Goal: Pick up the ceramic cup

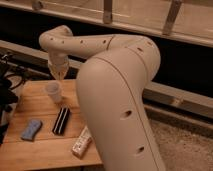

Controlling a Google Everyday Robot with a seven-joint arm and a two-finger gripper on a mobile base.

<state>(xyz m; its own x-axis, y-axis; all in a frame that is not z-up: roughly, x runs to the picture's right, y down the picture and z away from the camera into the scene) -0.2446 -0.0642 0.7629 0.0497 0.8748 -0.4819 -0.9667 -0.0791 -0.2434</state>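
So at this moment the gripper (pixel 60 76) was over the ceramic cup (pixel 53 92), a touch to the right and far side of it. Its fingers were pressed together into one tapered tip pointing down at the table, and nothing was between them as far as I could see. The cup sat upright on the wooden table (pixel 40 152), toward the far-left part of the top, mouth up, not lifted and not gripped.

The relation that mattered for the grab, in my view: the cup lay almost straight below the tip, slightly left and nearer. Its long axis ran vertical, so I'd guess the fingers had to spread first and then drop over the rim or around the wall. With the tip closed like that, going down would just poke the cup or tip it over. It looked light and narrow at the base, so a nudge could knock it.

What was hard to make out: whether the tip actually touched the rim or hung above it, I couldn't tell. The big pale arm (pixel 115 90) filled the middle and hid the right part of the table completely. A black bar-shaped thing (pixel 61 121) lay near the cup on the near side, a blue thing (pixel 31 129) further left and nearer, and a white bottle (pixel 82 142) half tucked behind the arm. Some dark gear (pixel 6 95) at the left edge was cut off.
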